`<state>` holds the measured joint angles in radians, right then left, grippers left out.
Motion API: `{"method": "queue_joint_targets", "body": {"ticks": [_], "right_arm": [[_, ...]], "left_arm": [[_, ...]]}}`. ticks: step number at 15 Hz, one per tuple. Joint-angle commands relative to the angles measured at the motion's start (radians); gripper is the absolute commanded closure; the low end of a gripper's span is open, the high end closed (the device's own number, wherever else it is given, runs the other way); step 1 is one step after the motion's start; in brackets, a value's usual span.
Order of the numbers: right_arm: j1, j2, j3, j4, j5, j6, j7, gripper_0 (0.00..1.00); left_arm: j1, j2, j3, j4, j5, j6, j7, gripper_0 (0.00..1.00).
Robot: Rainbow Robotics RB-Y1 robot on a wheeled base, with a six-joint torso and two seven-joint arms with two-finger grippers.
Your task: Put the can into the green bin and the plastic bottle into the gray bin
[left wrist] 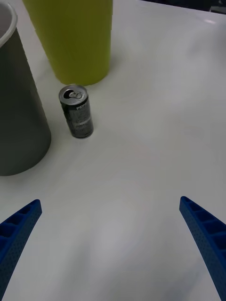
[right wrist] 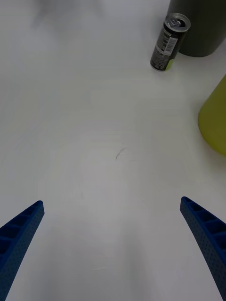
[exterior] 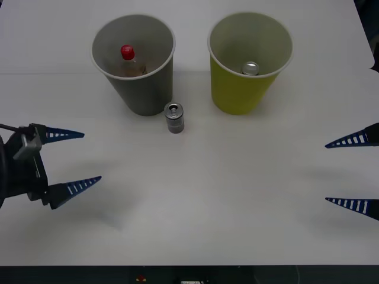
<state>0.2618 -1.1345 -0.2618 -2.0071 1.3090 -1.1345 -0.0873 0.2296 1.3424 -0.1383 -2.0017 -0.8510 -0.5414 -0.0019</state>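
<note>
Nearest the robot, both arms are raised at the table edge. Left gripper (exterior: 74, 160) at approx 9 o'clock of the table (exterior: 195, 201), jaws spread wide, nothing between them, touching nothing. Right gripper (exterior: 352, 173) at approx 3 o'clock, also spread wide and empty. Right looks parked back, left is moving, both w/ tips aimed toward the middle, prob so either can reach in w/o crossing the other.

Mid-table is bare white surface.

Further out, approx 12 o'clock from table centre, a can (exterior: 174, 117) stands upright, pull-tab up, on the table just beside the gray bin's (exterior: 148, 94) base, at its 5 o'clock. It sits between the two bins, nearer the gray one and apart from the green bin (exterior: 237, 94). Left wrist view shows the same can (left wrist: 76, 111) upright, close to the gray wall (left wrist: 19, 117), green bin (left wrist: 75, 42) beyond it.

Farthest: inside the gray bin the plastic bottle (exterior: 130, 62), red cap up, leans on the inner wall; so that half looks done. Inside the green bin a second silver can top (exterior: 250, 68) shows, lying near the bottom.

Judgement: the loose can prob wants lifting into the green bin next; its nearness to the gray wall leaves little room for a finger on that side.
</note>
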Motion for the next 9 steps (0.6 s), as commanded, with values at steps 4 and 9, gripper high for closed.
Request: {"method": "queue_joint_targets", "body": {"ticks": [4, 9], "right_arm": [[0.000, 0.000, 0.000, 0.000, 0.000, 0.000, 0.000, 0.00], [0.000, 0.000, 0.000, 0.000, 0.000, 0.000, 0.000, 0.00]], "left_arm": [[-0.107, 0.029, -0.256, -0.015, 0.279, 0.245, -0.158, 0.00], [-0.217, 0.034, -0.437, -0.012, 0.583, 0.328, -0.365, 0.00]]}}
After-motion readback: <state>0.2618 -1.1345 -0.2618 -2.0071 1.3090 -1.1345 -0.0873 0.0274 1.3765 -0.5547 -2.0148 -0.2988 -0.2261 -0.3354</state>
